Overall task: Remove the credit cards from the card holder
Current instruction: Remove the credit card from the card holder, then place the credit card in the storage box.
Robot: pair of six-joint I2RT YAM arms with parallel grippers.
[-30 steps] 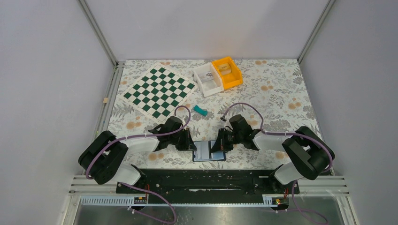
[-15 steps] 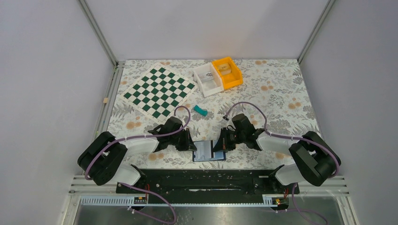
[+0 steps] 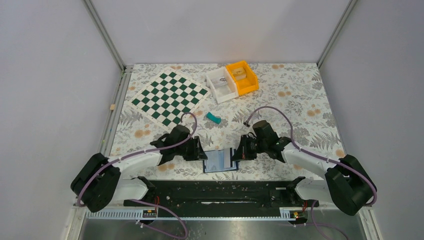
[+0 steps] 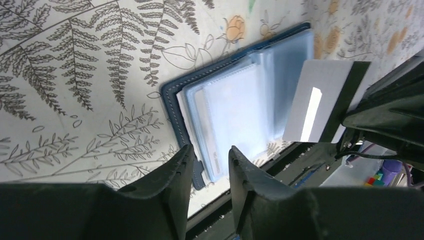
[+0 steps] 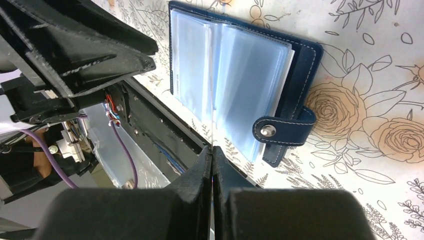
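— Where's the card holder (image 3: pixel 220 162)?
— Open at the worktop's (image 3: pixel 300 110) 6 o'clock edge. At its 9 o'clock the left end effector (image 3: pixel 204 155), fingers parted; at 3 o'clock the right end effector (image 3: pixel 236 155), clenched on a credit card (image 4: pixel 320 100).

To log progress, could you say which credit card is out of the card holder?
The whitish-grey card in the right gripper; other cards sit in sleeves.

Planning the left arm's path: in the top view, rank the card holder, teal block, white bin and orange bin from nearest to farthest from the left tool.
From the left tool:
1. card holder, right beside it at the near edge.
2. teal block, mid-table, beyond the tool.
3. white bin, towards the far edge.
4. orange bin, far edge, just right of the white bin.
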